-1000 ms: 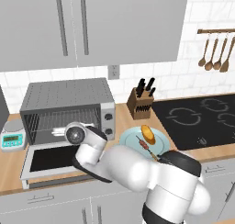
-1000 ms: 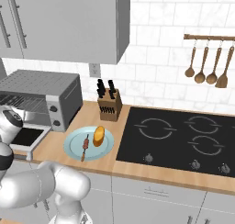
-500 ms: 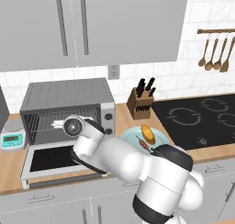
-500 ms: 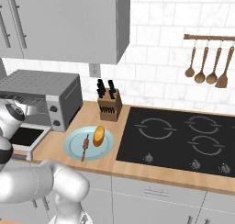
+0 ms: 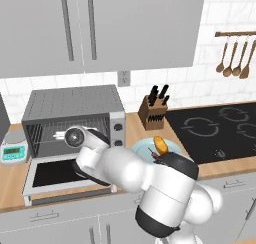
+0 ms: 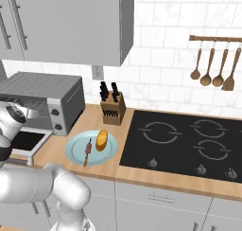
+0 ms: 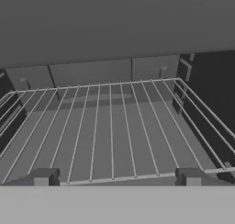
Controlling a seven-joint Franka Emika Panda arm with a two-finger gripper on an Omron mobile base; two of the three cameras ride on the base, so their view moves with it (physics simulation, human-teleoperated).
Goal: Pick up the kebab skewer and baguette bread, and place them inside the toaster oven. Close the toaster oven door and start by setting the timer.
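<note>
The toaster oven [image 5: 75,104] [image 6: 47,85] stands with its door [image 5: 47,177] [image 6: 26,141] dropped flat. My gripper [image 7: 117,177] is open at the oven's mouth, looking along the bare wire rack [image 7: 110,126], with nothing between its fingertips [image 7: 43,176]. The hand [image 5: 75,136] [image 6: 13,116] hovers above the door. The baguette bread [image 5: 160,145] [image 6: 101,140] and the kebab skewer [image 6: 88,151] lie side by side on a light blue plate [image 5: 142,149] [image 6: 74,152] to the oven's right. My arm hides much of the plate in the left base view.
A white scale [image 5: 12,151] sits left of the oven. A knife block [image 5: 153,113] [image 6: 112,110] stands behind the plate, and a black cooktop [image 5: 220,130] [image 6: 189,140] lies to the right. Utensils [image 6: 212,69] hang on the wall. Cabinets overhang the counter.
My hand has moved a little left and up toward the oven opening. The gripper stays open, and the skewer and baguette have not moved.
</note>
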